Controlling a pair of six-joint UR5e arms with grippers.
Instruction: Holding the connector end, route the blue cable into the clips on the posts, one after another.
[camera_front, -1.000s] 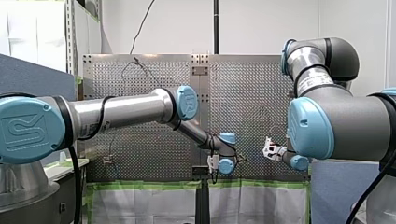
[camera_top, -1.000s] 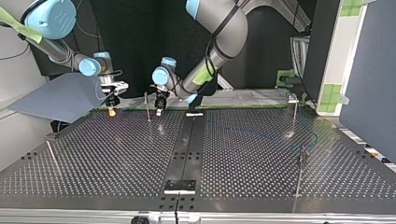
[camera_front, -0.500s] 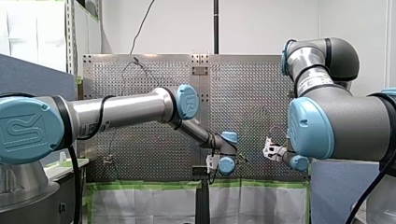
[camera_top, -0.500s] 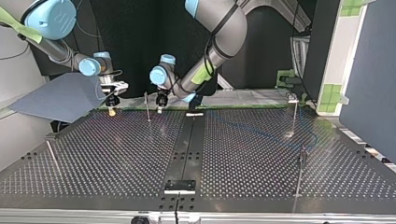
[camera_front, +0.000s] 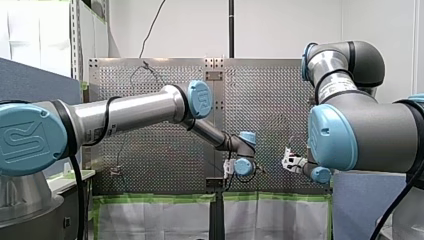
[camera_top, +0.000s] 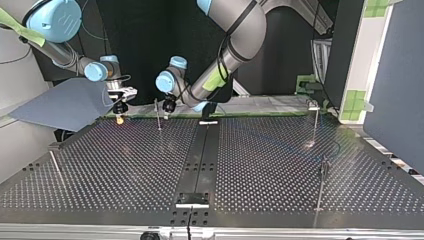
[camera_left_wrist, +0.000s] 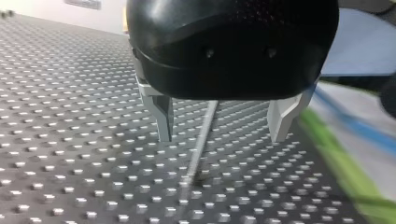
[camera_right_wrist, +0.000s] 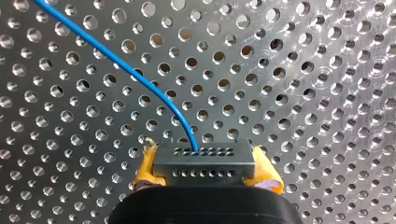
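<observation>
The cable (camera_right_wrist: 140, 79) looks light and floppy, so the right gripper (camera_right_wrist: 205, 171) pinches its hard connector (camera_right_wrist: 204, 157), while the left gripper (camera_left_wrist: 223, 133) is open and empty

Panel (camera_top: 260, 165): bare perforated sheet metal, semi-gloss; the right wrist view shows faint circular machining marks around some holes.
Blue cable (camera_right_wrist: 140, 79): smooth, glossy plastic jacket.
Connector (camera_right_wrist: 204, 164): matt grey block, looks like metal, with small holes in rows.
Right tool (camera_right_wrist: 205, 170): yellow pads (camera_right_wrist: 267, 173), rubbery and matt, edges frayed.
Left tool (camera_left_wrist: 222, 137): glossy black plastic body; fingers (camera_left_wrist: 163, 116) bare matt metal.
Post (camera_left_wrist: 201, 144): thin polished metal rod.
</observation>
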